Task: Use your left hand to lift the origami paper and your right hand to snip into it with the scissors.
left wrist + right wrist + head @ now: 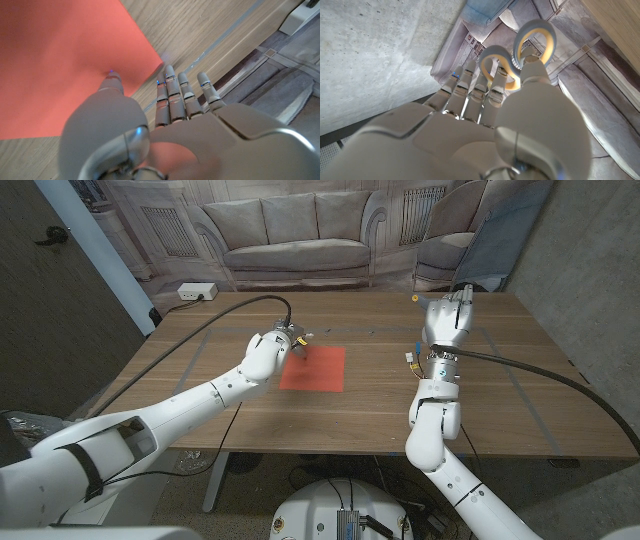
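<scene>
The origami paper (313,367) lies flat near the middle of the table (200,420), closer to its far edge than its near one, and has not yet been lifted or cut. The left hand (278,347) is placed at the paper's left far corner; in the left wrist view its thumb tip (113,76) is seen on the red sheet while the other fingers (170,85) reach past the paper's corner over bare wood — nothing is gripped, the fingers being apart. The right hand (447,318) is raised toward the table's far right corner, and the scissors (520,47) are held in it, fingers through the yellow-lined loops. The blades cannot be made out. So the tool is judged to be ready; grasping and lifting the sheet, then the snip, remain.
</scene>
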`<state>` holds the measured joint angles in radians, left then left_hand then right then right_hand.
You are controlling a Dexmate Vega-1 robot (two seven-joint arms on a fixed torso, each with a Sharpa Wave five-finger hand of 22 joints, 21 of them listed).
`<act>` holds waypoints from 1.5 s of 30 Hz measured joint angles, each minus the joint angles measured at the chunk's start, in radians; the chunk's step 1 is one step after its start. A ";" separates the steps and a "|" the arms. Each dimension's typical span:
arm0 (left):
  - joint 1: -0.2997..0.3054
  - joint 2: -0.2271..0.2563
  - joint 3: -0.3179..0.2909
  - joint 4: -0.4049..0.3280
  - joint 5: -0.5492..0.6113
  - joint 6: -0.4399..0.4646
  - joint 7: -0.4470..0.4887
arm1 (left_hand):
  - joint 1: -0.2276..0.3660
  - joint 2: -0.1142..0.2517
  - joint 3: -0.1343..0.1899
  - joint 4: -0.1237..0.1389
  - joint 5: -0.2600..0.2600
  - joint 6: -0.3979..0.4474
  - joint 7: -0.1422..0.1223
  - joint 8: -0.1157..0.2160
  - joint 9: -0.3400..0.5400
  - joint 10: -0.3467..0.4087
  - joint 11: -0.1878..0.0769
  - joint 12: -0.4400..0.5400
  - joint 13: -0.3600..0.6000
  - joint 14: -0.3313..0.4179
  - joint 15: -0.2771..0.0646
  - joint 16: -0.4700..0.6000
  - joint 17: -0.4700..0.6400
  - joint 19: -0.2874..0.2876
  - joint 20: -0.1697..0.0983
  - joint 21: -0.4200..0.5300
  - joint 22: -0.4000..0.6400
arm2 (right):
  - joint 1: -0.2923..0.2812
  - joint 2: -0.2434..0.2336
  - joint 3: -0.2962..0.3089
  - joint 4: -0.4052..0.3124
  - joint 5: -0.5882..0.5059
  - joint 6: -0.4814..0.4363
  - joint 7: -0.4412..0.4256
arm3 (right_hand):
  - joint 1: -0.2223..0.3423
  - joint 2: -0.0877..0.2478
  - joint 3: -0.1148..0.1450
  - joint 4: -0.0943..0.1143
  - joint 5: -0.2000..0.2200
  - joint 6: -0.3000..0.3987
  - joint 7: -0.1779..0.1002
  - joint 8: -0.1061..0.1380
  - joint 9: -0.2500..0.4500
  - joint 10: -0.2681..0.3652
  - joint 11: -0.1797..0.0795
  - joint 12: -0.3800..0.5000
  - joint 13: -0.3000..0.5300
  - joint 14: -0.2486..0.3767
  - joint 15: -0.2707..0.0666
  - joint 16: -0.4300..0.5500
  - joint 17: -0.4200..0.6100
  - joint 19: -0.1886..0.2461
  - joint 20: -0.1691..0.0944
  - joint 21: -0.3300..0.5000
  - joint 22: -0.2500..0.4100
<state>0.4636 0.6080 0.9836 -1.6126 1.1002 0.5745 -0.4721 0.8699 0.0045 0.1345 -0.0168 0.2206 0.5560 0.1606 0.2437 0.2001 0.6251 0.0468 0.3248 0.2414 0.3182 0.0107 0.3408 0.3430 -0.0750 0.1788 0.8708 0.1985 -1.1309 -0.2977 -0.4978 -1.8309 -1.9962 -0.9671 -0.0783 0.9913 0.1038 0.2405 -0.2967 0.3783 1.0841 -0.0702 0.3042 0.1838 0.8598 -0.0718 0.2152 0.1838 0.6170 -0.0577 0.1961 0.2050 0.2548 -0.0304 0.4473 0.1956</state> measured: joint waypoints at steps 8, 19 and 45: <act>-0.008 -0.016 0.016 0.039 -0.011 -0.009 0.022 | 0.030 0.031 0.017 -0.017 -0.001 0.057 -0.016 0.010 0.000 0.054 -0.017 0.008 -0.007 0.051 -0.030 0.009 -0.007 0.020 -0.009 0.004 -0.003 | 0.014 -0.006 -0.006 0.015 0.010 -0.006 0.001 | -0.001 0.001 0.000 0.000 0.002 0.000 0.000 0.000 0.000 0.000 0.000 0.000 0.000 0.000 0.000 0.000 0.000 0.000 0.000 0.000 0.000; -0.007 -0.031 0.021 0.081 -0.035 -0.010 0.116 | 0.177 0.106 0.128 -0.100 -0.036 0.272 -0.074 0.058 -0.012 0.245 -0.088 0.031 -0.029 0.259 -0.065 0.025 -0.051 0.112 -0.041 0.032 -0.013 | 0.052 -0.016 -0.023 0.049 0.022 -0.009 0.014 | -0.001 0.001 0.000 0.000 0.003 0.000 0.000 0.000 0.000 0.000 0.000 -0.003 0.000 0.000 0.000 0.000 0.000 0.000 0.000 0.000 0.000; 0.015 -0.040 0.004 0.111 -0.129 -0.022 0.389 | 0.295 0.129 0.255 -0.150 -0.028 0.482 -0.117 0.153 0.052 0.420 -0.109 0.135 0.063 0.439 -0.093 0.023 -0.025 0.184 -0.066 0.054 -0.013 | 0.090 -0.034 -0.042 0.064 0.023 -0.017 0.051 | -0.009 -0.004 0.008 -0.008 0.001 0.000 0.000 -0.001 0.005 0.002 -0.002 -0.005 0.000 0.000 0.000 0.000 0.000 0.000 0.000 0.000 0.002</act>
<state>0.4787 0.5680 0.9874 -1.5016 0.9713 0.5528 -0.0835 1.1649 0.1334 0.3899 -0.1670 0.1923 1.0383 0.0432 0.3964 0.2521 1.0448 -0.0626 0.4597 0.3040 0.7575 -0.0820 0.3640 0.3183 0.1090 0.1127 0.9251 0.1859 -1.0411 -0.3316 -0.5402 -1.7668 -1.9732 -0.9837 -0.0269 0.9822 0.0995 0.2487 -0.3049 0.3792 1.0840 -0.0702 0.3036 0.1887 0.8615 -0.0741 0.2103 0.1838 0.6170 -0.0576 0.1962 0.2050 0.2548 -0.0304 0.4474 0.1980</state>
